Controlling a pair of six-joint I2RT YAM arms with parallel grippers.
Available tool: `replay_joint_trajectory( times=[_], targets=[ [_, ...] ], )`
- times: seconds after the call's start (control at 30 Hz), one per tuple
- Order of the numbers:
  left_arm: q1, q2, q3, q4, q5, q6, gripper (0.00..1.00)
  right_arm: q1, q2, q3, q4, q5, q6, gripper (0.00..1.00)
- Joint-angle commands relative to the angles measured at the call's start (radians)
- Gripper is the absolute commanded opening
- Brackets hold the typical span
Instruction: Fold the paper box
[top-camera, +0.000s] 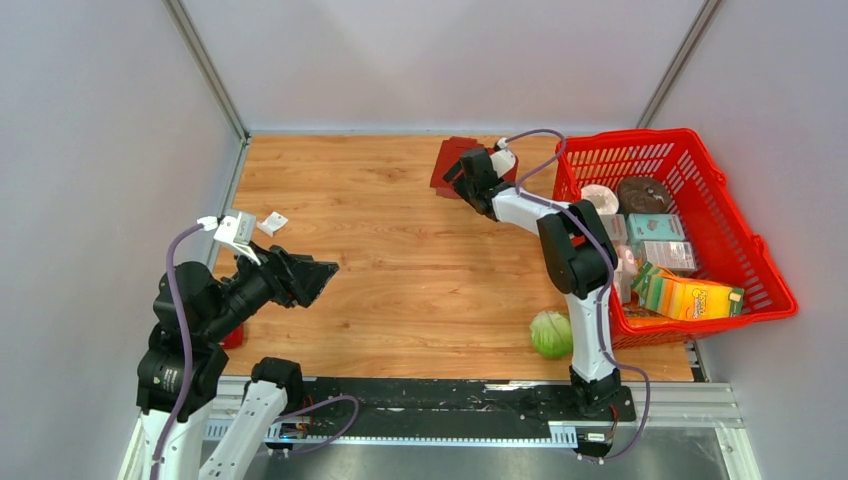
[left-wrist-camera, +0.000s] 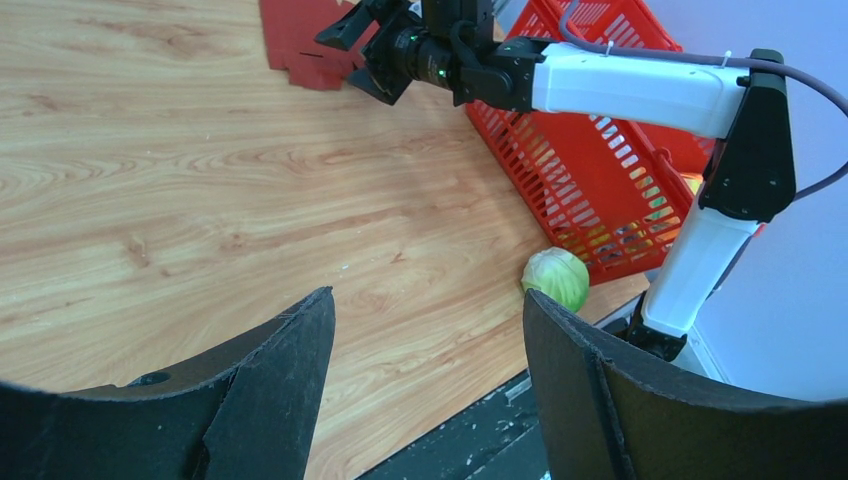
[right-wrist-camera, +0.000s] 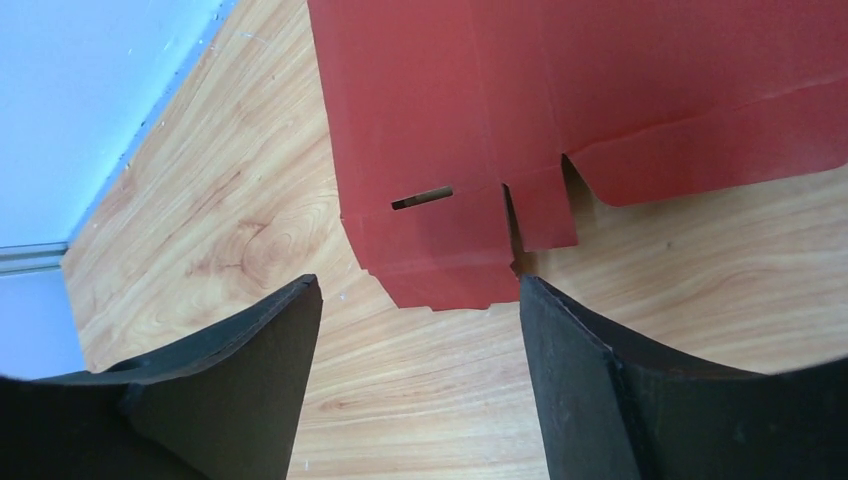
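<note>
Paper box (top-camera: 452, 158) lies flat at far edge of table (top-camera: 400, 250), just left of red basket (top-camera: 625, 140). Per right wrist cam, we see its slotted flap (right-wrist-camera: 440, 235) pointing toward the arm. Right gripper (right-wrist-camera: 418, 292) hovers at box's near edge, jaws spread wide, nothing between them. Contact w/ box: we cannot tell. Left gripper (top-camera: 318, 277) is well apart at near-left, raised, jaws likewise apart & empty. Green cabbage (top-camera: 551, 334) sits by basket's near corner.

The paper box (right-wrist-camera: 430, 100) lies flat and unfolded at the far side of the table (top-camera: 400, 250). Dark red, its slotted flap faces me.
</note>
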Motion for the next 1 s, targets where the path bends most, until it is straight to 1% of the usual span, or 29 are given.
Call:
replay_joint_trajectory(
  times=[0.0, 0.2, 0.33, 0.4, 0.43, 0.53, 0.57, 0.67, 0.83, 0.97],
  targets=[
    [0.005, 0.011, -0.002, 0.038, 0.018, 0.021, 0.77, -0.01, 0.036, 0.021, 0.078, -0.038, 0.029, 0.73],
    [0.005, 0.016, -0.01, 0.041, 0.016, 0.019, 0.77, -0.012, 0.048, 0.029, 0.047, -0.034, 0.025, 0.73],
    [0.005, 0.016, -0.018, 0.044, 0.021, 0.019, 0.76, -0.015, 0.048, 0.029, -0.004, -0.014, 0.002, 0.77],
    [0.005, 0.018, -0.021, 0.049, 0.024, 0.016, 0.76, -0.021, 0.059, 0.012, 0.021, -0.035, -0.007, 0.78],
    [0.005, 0.019, -0.024, 0.05, 0.024, 0.016, 0.76, -0.024, 0.068, 0.011, 0.06, -0.05, -0.012, 0.78],
    [0.005, 0.018, -0.027, 0.052, 0.026, 0.013, 0.76, -0.033, 0.102, 0.032, 0.077, -0.092, -0.004, 0.76],
    [0.005, 0.018, -0.025, 0.05, 0.027, 0.012, 0.76, -0.033, 0.105, 0.02, 0.119, -0.104, -0.004, 0.75],
    [0.005, 0.01, -0.019, 0.041, 0.024, 0.015, 0.76, -0.035, 0.114, 0.012, 0.156, -0.113, 0.008, 0.71],
    [0.005, 0.008, -0.024, 0.027, 0.018, 0.016, 0.76, -0.041, 0.136, 0.014, 0.16, -0.11, 0.044, 0.68],
    [0.005, 0.007, -0.03, 0.029, 0.021, 0.01, 0.76, -0.052, 0.171, 0.04, 0.148, -0.136, 0.086, 0.62]
  ],
)
